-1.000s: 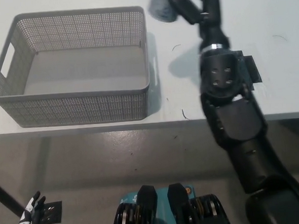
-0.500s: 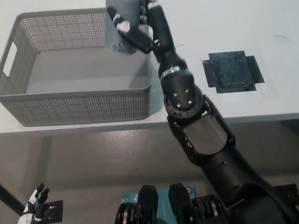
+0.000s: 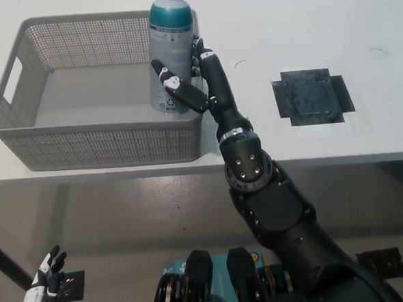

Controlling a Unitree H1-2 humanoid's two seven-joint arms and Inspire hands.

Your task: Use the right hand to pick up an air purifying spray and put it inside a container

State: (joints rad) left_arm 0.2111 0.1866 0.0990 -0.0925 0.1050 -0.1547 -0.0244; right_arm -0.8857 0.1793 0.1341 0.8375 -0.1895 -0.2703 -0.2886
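Holding the air purifying spray upright, the right hand has its fingers wrapped around the lower part of the can, with the black arm reaching up from the lower right across the bench edge.

Head view: the can is inside the outline of the grey mesh container, at its right end close to the right wall. Whether its base touches the container floor cannot be told. Teal cap at top, grey body with a printed label. The container sits on the white bench near the front edge; the rest of its interior is bare. A dark square patch lies on the bench to the right, well apart from the container.

Left hand rests low at the lower left, below bench level, white fingers apart, holding nothing.

Handling judgement: rigid metal aerosol, smooth and likely slippery; tall and narrow, so prone to tipping. The present low grip on the body suits an upright set-down. Likely next step: release only once the base is seated, and withdraw without nudging it.
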